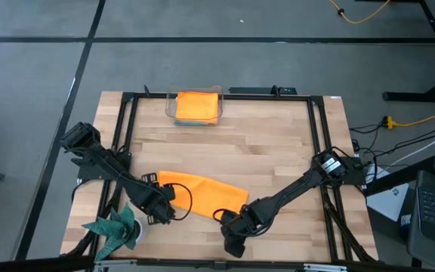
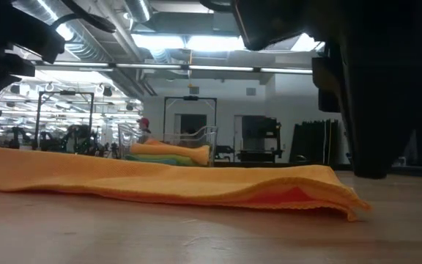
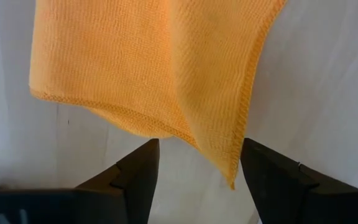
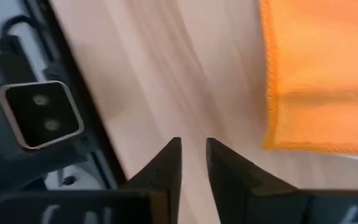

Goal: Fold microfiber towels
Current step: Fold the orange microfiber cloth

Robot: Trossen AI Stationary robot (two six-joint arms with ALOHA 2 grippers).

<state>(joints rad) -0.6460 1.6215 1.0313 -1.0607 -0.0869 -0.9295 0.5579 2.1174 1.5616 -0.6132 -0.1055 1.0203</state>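
Note:
An orange microfiber towel (image 1: 202,193) lies folded over on the wooden table near its front edge; the low view shows it as a long flat strip (image 2: 160,183) with layers at its right end. My left gripper (image 1: 169,210) is open at the towel's left end, its fingers standing on either side of a towel corner (image 3: 232,171) without touching it. My right gripper (image 1: 229,225) stands just near of the towel's right end. Its fingers (image 4: 193,163) are a narrow gap apart and empty, with the towel's edge (image 4: 272,93) beside them.
A clear basket (image 1: 174,113) at the table's far edge holds a stack of folded towels with an orange one (image 1: 198,105) on top. A dark teal spiky-leaved potted plant stands at the near left corner. A small camera (image 4: 39,115) sits at the near edge.

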